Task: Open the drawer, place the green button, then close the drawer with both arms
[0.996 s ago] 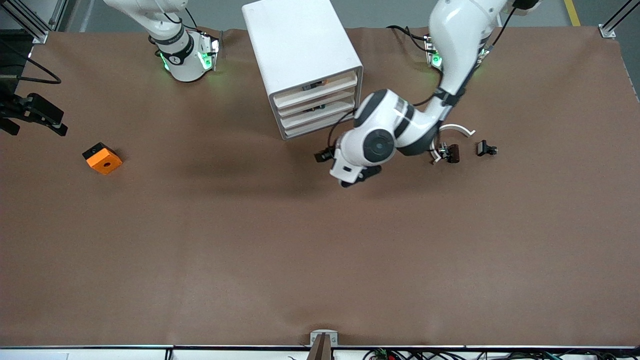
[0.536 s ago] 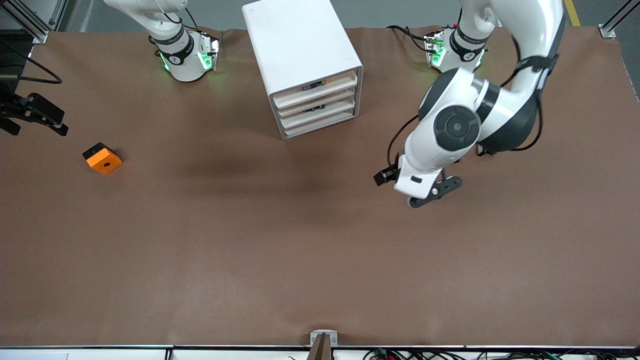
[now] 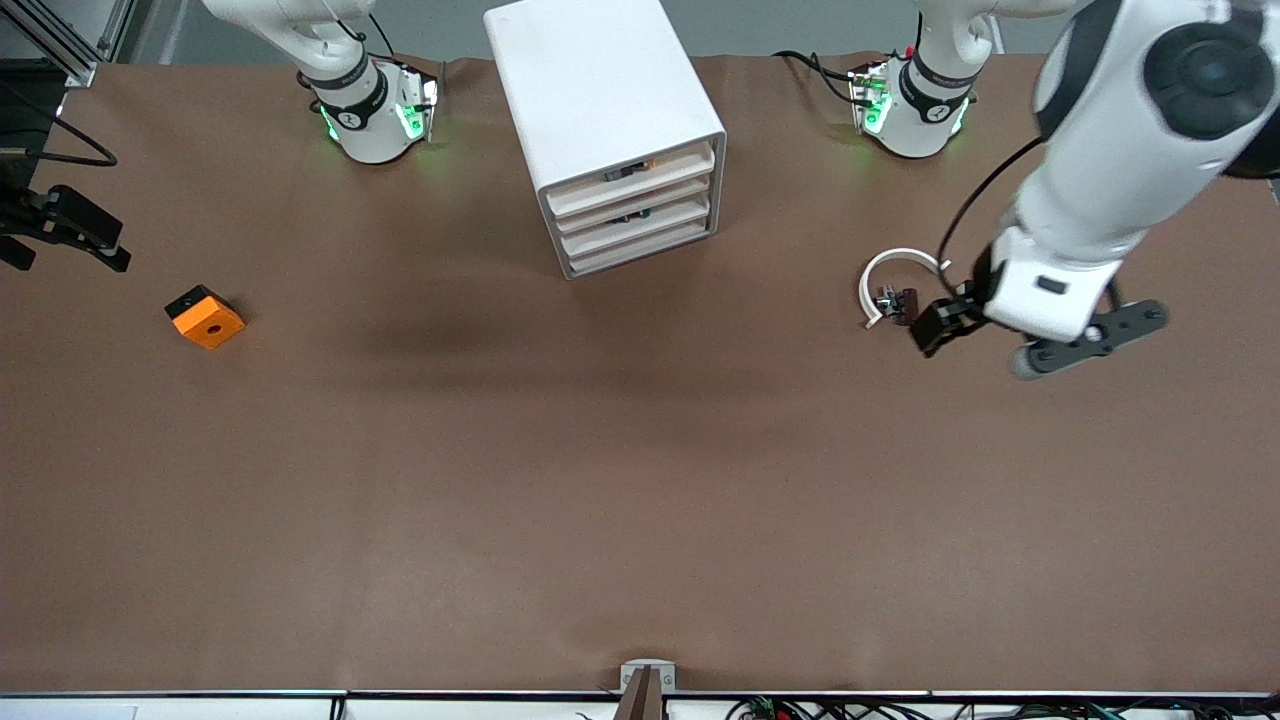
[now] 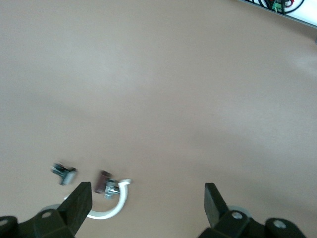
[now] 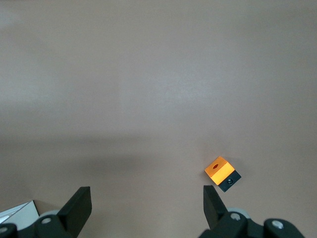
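Cabinet [image 3: 605,130] drawers all sit closed, no green-capped button is visible anywhere, and the left gripper [image 4: 147,206], wide open and empty over the white arc [image 3: 893,280] and its clips [image 3: 897,301], should just draw back to rest, while the right gripper [image 5: 147,206], also open and empty, waits over bare table toward the cube [image 3: 204,316].

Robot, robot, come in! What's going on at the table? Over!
Left end effector open, empty, over table by white arc. Right end effector open, empty, waiting. Cabinet drawers all shut. Green button not in sight.
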